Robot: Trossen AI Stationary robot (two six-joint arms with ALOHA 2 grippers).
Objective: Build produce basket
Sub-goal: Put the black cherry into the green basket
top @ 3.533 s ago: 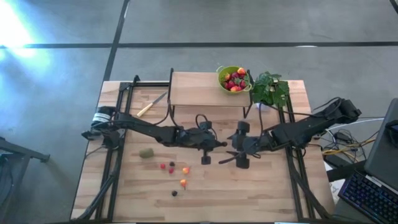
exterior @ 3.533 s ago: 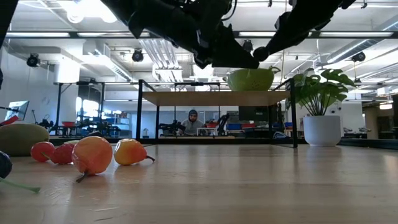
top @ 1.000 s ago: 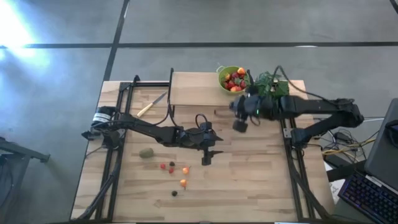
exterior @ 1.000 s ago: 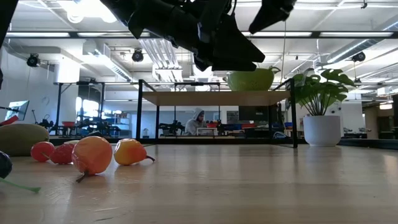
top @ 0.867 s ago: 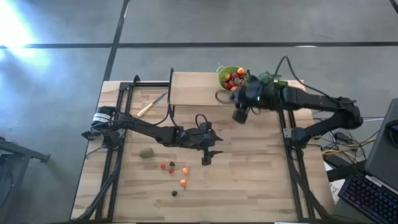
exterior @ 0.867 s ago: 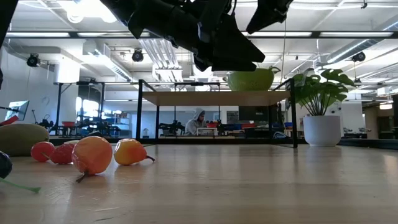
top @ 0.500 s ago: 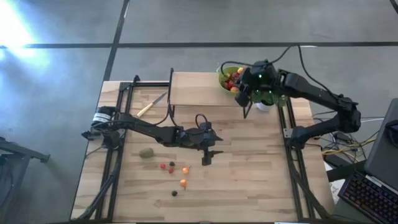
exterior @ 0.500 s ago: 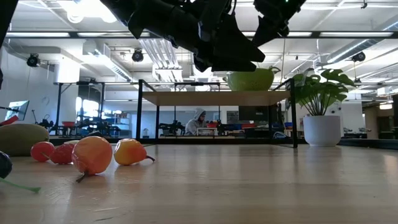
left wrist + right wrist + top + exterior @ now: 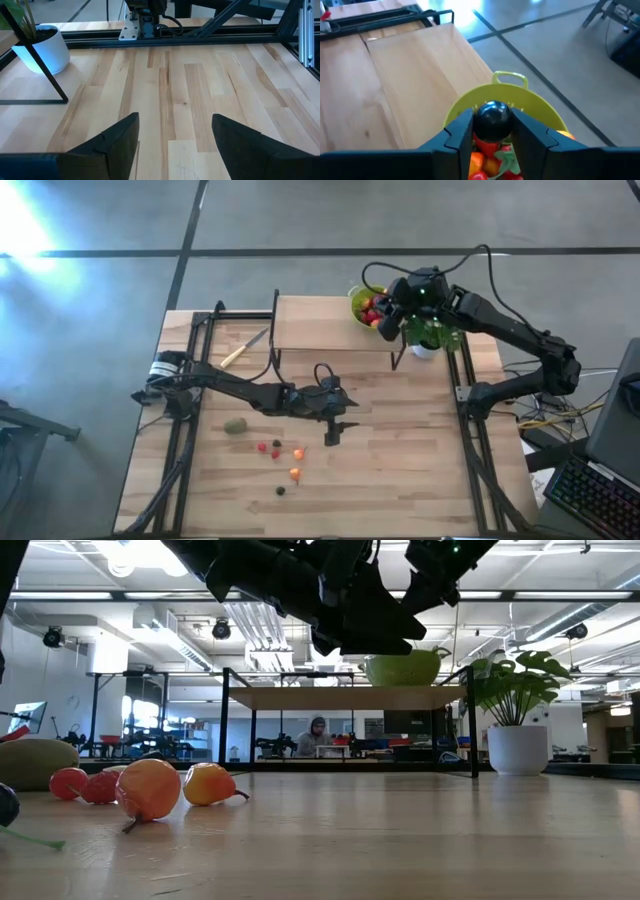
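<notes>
Right claw (image 9: 492,131) swung up from mid-counter, now over the produce basket (image 9: 372,306) on the raised shelf (image 9: 320,322), pinching a dark berry (image 9: 492,119) | left claw (image 9: 172,137) gaping, empty, low | risk: berry released off-centre; bounces off heaped fruit, over rim

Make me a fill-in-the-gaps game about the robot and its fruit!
1. The right pincer grips a round, dark ____.
2. That pincer hangs above the lime-green ____, which sits on the raised shelf.
3. The left pincer is open and holds ____.
4. Beside the shelf stands a plant in a ____ pot.

Missing words: berry; basket; nothing; white
</notes>
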